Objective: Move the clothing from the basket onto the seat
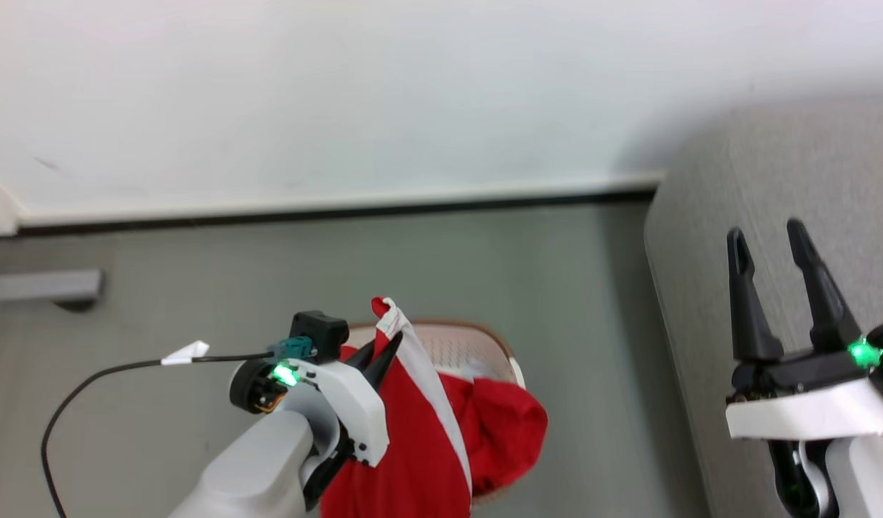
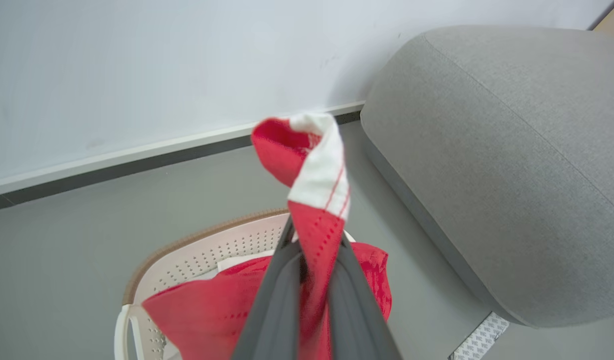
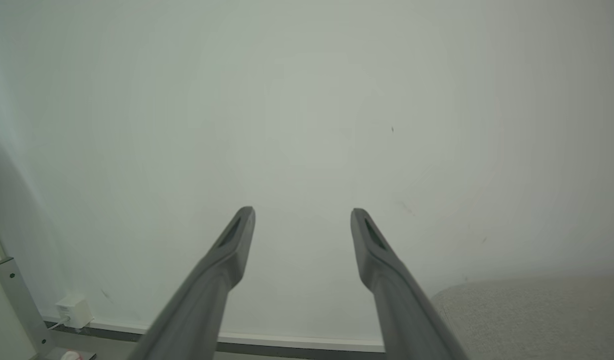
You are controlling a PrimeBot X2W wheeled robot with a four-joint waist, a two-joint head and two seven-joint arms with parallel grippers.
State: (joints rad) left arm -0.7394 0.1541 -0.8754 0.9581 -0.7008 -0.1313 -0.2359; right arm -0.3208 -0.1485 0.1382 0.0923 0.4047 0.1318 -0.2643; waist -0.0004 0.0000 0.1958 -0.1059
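Observation:
My left gripper (image 1: 383,345) is shut on a red garment with a white band (image 1: 412,432), lifted above the basket (image 1: 477,345). In the left wrist view the fabric (image 2: 317,180) is pinched between the dark fingers (image 2: 276,300) and its white tip folds over above them. More red cloth (image 2: 211,310) drapes over the cream perforated basket (image 2: 201,255) with its brown rim. The light-grey seat (image 1: 786,187) lies to the right, also large in the left wrist view (image 2: 502,165). My right gripper (image 1: 768,241) stands open and empty over the seat, its fingers (image 3: 226,255) facing the wall.
A white wall with a dark skirting strip (image 1: 340,212) runs behind the grey floor (image 1: 268,273). A black cable (image 1: 88,381) trails from the left wrist. A grey bracket (image 1: 45,288) sits at the far left. A wall socket (image 3: 74,310) shows low on the wall.

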